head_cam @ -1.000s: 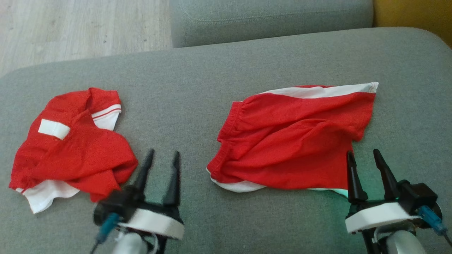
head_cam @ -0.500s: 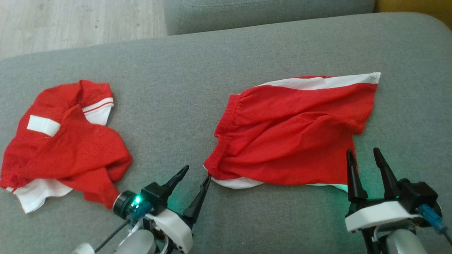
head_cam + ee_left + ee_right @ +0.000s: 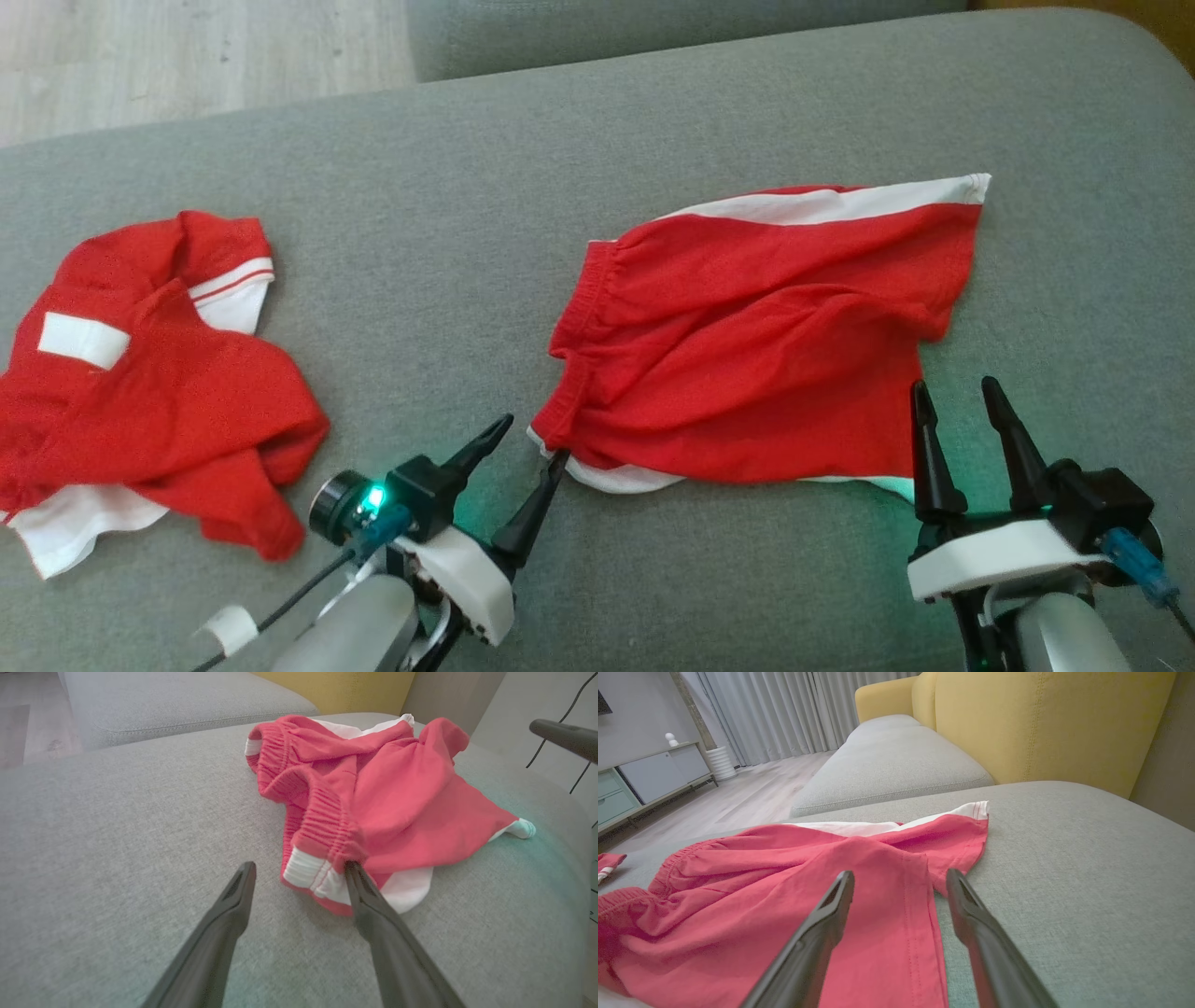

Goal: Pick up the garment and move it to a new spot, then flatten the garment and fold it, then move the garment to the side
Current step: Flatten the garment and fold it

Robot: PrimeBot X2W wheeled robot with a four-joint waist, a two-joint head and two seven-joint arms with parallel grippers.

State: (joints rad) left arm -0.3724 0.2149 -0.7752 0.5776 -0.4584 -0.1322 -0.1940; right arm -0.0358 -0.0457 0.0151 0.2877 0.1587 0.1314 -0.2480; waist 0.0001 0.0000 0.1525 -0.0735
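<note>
head view: the garment point(image 3: 756, 355), red shorts with a gathered waistband and a white side stripe, lies rumpled but spread out on the grey sofa cushion point(image 3: 448, 233), toward 3 o'clock of the middle. its waistband faces 9 o'clock and its leg hems face 3 o'clock. the left tool point(image 3: 534, 439) sits at the garment's 7 o'clock corner, jaws wide apart and holding nothing, one fingertip at the white edge. the right tool point(image 3: 954, 385) stands at the 5 o'clock corner, jaws likewise spread and empty. a second red-and-white cloth point(image 3: 159, 401) lies well apart at 9 o'clock.

left wrist view: the garment point(image 3: 397, 798) is heaped toward 1 o'clock of the left tool point(image 3: 299, 865). one finger touches the white-striped waistband corner and the other is over bare cushion.

right wrist view: the garment point(image 3: 784, 891) spreads from 12 round to 9 o'clock of the right tool point(image 3: 899, 874). its stitched leg edge runs between the fingers.
</note>
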